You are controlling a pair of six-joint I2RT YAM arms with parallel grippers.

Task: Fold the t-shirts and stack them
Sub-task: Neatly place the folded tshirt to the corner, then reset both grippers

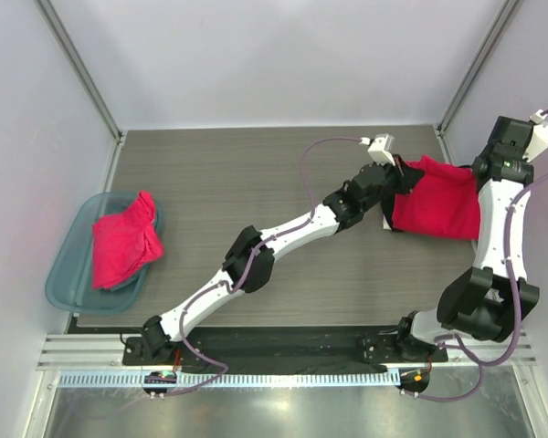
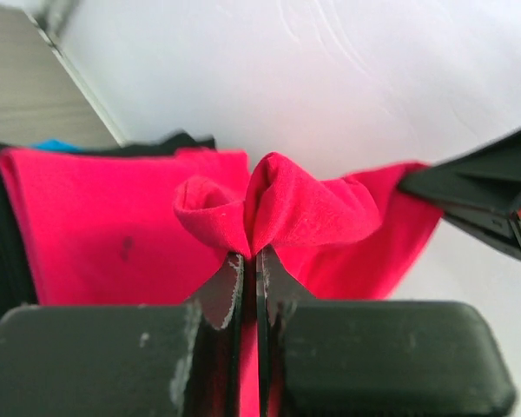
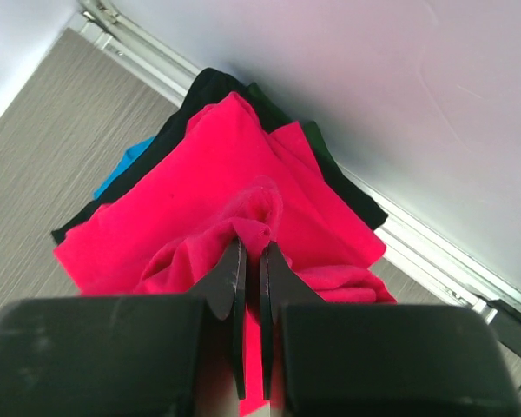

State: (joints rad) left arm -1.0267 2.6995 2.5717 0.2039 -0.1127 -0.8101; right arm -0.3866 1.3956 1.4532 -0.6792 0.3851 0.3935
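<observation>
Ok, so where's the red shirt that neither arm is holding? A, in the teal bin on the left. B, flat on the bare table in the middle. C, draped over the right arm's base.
A: the crumpled red shirt lies in the teal bin at the table's left side, while the left gripper and right gripper both pinch the other shirt on the right.

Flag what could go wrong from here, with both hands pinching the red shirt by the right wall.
1. The left hand and right hand each grip only a small bunch of the red shirt; a pull might slip it free.
2. The shirt lies on black cloth; dragging it could pull that pile askew.
</observation>
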